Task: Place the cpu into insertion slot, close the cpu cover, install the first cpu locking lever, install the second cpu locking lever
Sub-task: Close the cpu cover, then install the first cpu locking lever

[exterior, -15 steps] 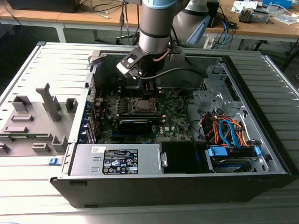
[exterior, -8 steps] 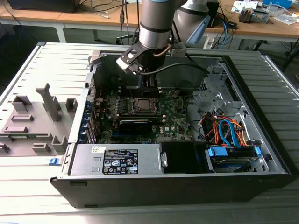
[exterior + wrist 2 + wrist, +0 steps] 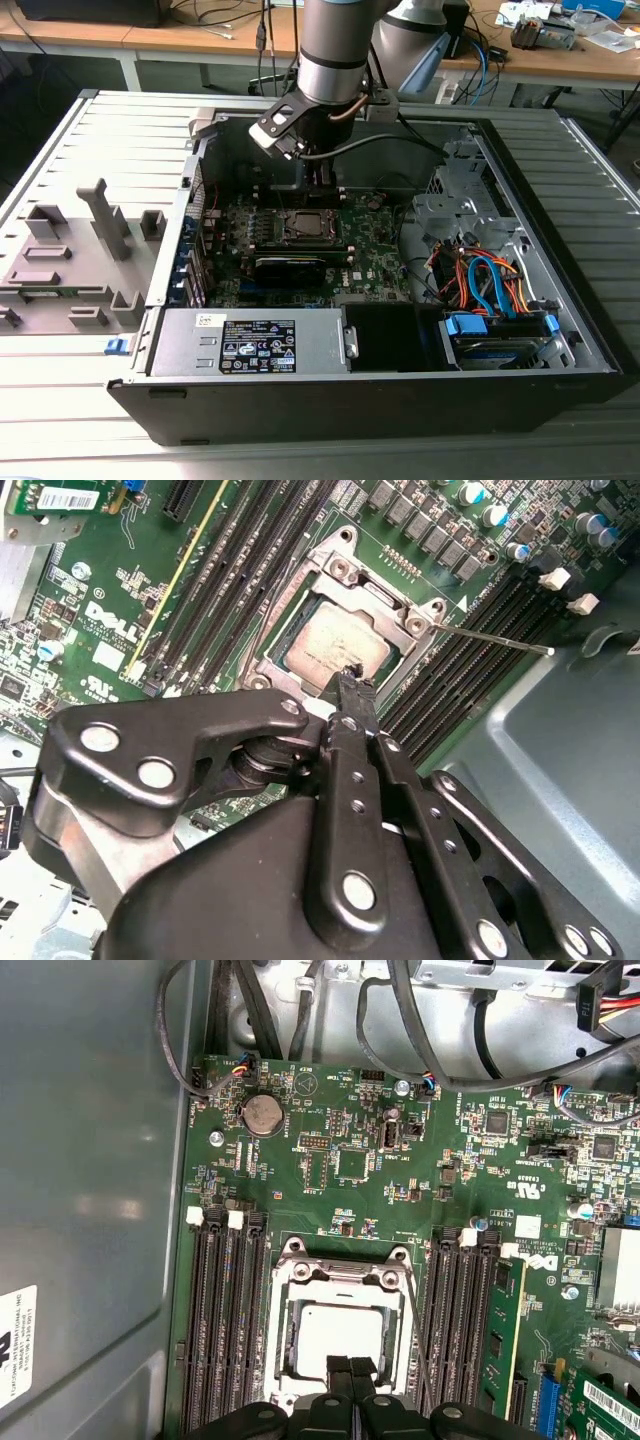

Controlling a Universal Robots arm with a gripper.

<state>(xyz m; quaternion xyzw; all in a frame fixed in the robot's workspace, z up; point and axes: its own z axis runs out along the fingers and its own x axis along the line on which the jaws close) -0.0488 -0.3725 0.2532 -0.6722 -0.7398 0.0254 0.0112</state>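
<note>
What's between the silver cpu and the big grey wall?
Long black memory slots, some with white clips at their ends, lie side by side between the cpu and the grey metal wall, in the first wrist view.

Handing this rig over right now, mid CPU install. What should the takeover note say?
Gripper: shut, holding nothing, tips at the edge of the cpu cover.
Done: the cpu is seated, the cover lies flat over it.
One thin locking lever sticks out over the memory slots, apparently unlatched; the other lever's state I cannot tell.
Left: latching the levers.
</note>
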